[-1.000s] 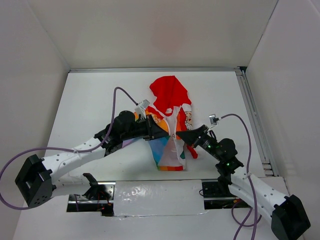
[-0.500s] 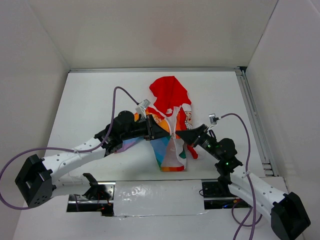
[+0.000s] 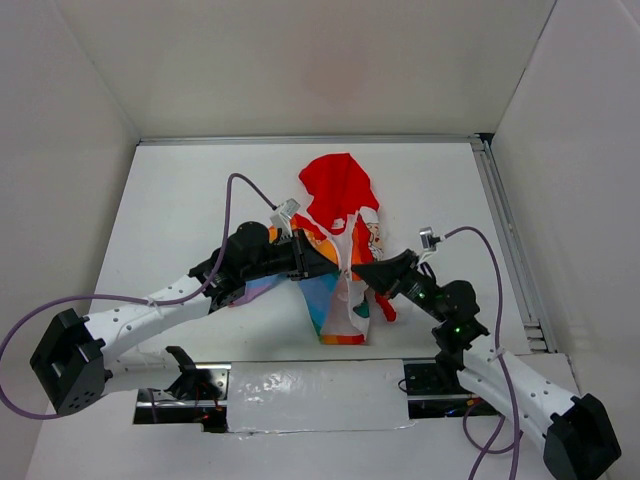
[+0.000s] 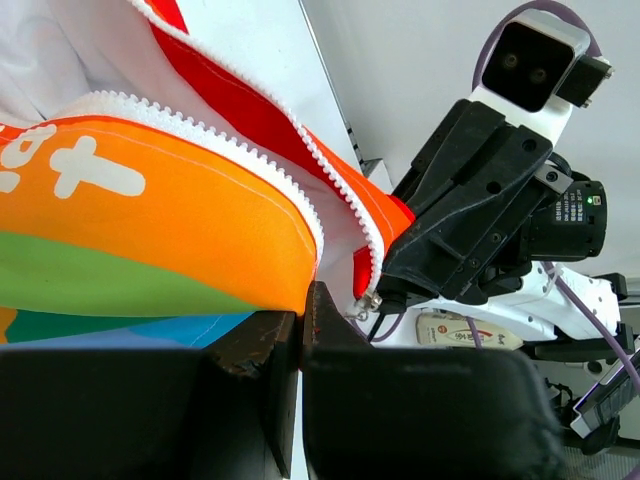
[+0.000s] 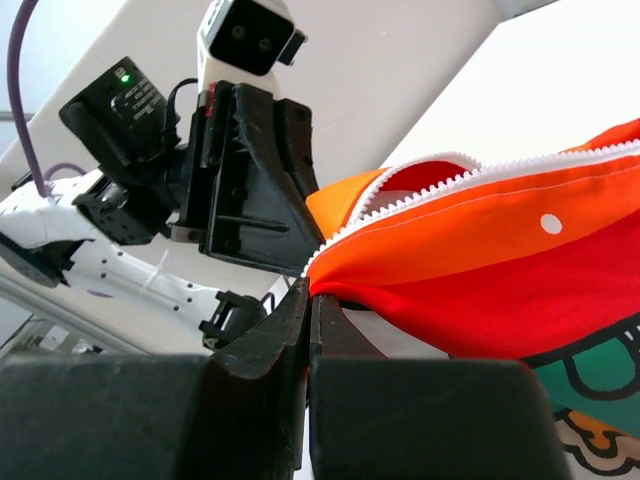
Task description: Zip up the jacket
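Observation:
The jacket (image 3: 338,190) lies mid-table with its red hood at the far end and its front open. My left gripper (image 3: 337,265) is shut on the rainbow half's zipper edge (image 4: 150,210), with the fabric pinched at the fingertips (image 4: 322,312). From the right, my right gripper (image 3: 357,270) is shut on the other front edge, holding red and orange cloth (image 5: 500,250) with white zipper teeth (image 5: 430,175) above. The two grippers nearly meet over the jacket's middle. A metal zipper pull (image 4: 369,300) hangs by the right gripper's tip.
White walls close in the table at the back and on both sides. A metal rail (image 3: 510,240) runs along the right side. Purple cables (image 3: 235,195) loop above both arms. A taped strip (image 3: 310,385) lies at the near edge between the arm bases.
Both grips hold. The right arm has shifted slightly, and the jacket's lower part has bunched and narrowed a little between the grippers.

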Robot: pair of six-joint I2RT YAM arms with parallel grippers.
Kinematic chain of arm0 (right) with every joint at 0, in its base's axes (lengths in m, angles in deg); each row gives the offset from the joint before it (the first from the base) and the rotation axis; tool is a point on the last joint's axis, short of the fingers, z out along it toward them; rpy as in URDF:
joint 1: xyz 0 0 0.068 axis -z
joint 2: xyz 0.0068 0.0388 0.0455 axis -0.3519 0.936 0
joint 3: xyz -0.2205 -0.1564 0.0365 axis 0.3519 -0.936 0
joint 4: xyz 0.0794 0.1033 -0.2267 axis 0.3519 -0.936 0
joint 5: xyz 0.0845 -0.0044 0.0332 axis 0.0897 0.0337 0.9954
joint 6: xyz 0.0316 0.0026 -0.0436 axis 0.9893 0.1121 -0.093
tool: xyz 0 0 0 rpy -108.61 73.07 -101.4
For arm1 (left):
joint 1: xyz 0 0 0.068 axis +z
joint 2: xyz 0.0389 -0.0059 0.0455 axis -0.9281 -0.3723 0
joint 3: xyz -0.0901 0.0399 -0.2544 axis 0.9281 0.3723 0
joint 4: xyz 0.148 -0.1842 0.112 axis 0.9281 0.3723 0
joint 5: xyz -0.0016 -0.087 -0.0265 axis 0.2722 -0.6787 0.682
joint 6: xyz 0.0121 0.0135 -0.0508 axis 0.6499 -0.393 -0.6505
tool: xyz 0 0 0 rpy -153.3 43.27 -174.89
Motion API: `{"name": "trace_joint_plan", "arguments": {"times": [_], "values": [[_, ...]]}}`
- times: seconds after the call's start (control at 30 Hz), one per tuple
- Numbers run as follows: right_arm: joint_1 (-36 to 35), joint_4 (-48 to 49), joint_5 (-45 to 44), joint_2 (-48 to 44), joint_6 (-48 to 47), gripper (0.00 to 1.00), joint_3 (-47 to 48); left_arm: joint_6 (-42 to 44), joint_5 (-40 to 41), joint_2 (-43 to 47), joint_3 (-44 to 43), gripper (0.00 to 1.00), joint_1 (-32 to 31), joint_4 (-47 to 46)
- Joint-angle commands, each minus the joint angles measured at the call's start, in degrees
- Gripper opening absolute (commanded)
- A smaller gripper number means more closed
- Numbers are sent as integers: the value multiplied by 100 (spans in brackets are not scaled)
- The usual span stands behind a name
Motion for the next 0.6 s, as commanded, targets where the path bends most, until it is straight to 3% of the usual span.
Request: {"name": "trace_joint_plan", "arguments": {"times": [0.0,0.2,0.37,0.5,0.57], "values": [[-79,41,114,-91,-222,0,238,187,-53,-45,-138,0,-32,-335],[-79,-460,-352,567,-485,0,598,223,-265,-11,-156,0,-75,-441],[-79,259,-879,928,-292,0,545,214,-221,139,-121,0,-233,-397],[-255,217,-1651,1253,-546,0,940,310,60,165,-296,0,-427,-196],[-255,445,-1636,1324,-530,0,1011,389,139,157,-401,0,-506,-108]]}}
